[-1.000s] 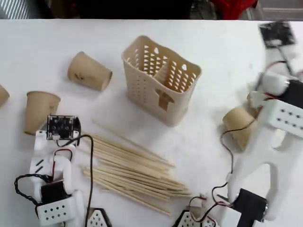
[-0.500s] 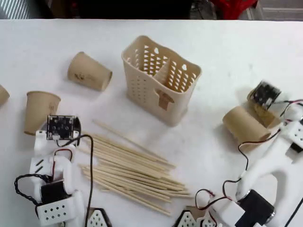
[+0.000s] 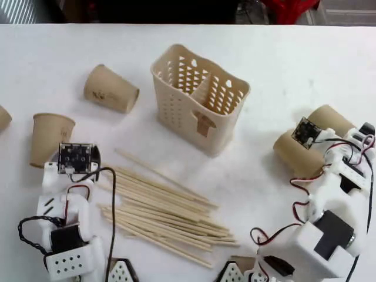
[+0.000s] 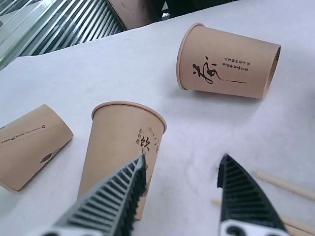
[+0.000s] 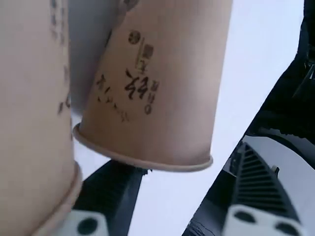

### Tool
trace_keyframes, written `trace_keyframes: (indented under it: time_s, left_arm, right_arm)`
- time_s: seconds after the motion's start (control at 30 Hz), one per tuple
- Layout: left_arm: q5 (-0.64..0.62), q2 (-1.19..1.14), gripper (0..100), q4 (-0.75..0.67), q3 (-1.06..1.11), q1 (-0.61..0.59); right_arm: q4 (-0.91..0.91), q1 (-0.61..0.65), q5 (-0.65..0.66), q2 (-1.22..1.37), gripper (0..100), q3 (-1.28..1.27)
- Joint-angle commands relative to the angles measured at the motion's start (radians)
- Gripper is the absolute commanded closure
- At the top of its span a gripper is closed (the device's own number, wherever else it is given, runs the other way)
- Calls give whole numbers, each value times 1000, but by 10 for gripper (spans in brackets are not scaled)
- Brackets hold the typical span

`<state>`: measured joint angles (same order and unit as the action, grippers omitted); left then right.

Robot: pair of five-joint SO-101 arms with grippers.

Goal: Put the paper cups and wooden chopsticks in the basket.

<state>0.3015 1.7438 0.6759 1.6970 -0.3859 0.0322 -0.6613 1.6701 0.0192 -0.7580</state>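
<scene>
On the desk (image 3: 294,70), well apart from the basket (image 3: 200,97) and the wooden chopsticks (image 3: 164,211), a toppled paper cup (image 3: 294,154) could be rolled off or crushed if the right claw (image 5: 184,182), spread open at its rim, is closed off-centre, while the left claw (image 4: 179,172) is seen open beside another cup (image 4: 123,147).

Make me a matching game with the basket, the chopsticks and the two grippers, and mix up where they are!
Things:
1. basket
2. chopsticks
3. left gripper
4. right gripper

Places:
A. lying in a loose pile on the table
B. fingers open, at the right cups lying side by side
C. standing mid-table
D. fingers open, next to the left cup

Pairs: 1-C, 2-A, 3-D, 4-B
</scene>
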Motion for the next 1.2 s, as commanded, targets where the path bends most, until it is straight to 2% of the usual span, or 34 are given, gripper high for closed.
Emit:
trace_keyframes:
  time_s: [0.0, 0.07, 0.1, 0.17, 0.23, 0.37, 0.53, 0.83, 1.0, 1.17]
  left_arm:
    - [-8, 8, 756, 6, 0, 24]
    - [-8, 8, 756, 6, 0, 27]
    - [-8, 8, 756, 6, 0, 27]
    - [-8, 8, 756, 6, 0, 27]
    - [-8, 8, 756, 6, 0, 27]
    - [-8, 8, 756, 6, 0, 27]
    - [-8, 8, 756, 6, 0, 27]
    - [-8, 8, 756, 6, 0, 27]
    - [-8, 8, 756, 6, 0, 27]
    - [-8, 8, 756, 6, 0, 27]
  right_arm:
    - [-50, 25, -64, -7, 834, 11]
    - [-48, 27, -69, -16, 969, 8]
    - [-48, 24, -71, -22, 995, 5]
    - [-47, 13, -72, -38, 956, 2]
    - [-30, -4, -72, -53, 987, -2]
    - [88, -25, -103, -133, 981, -8]
    - [298, -22, -347, -354, 981, 2]
    - [785, 88, -687, -796, 981, 109]
    - [1030, 211, -914, -900, 981, 307]
    - [1170, 395, -1154, -886, 981, 549]
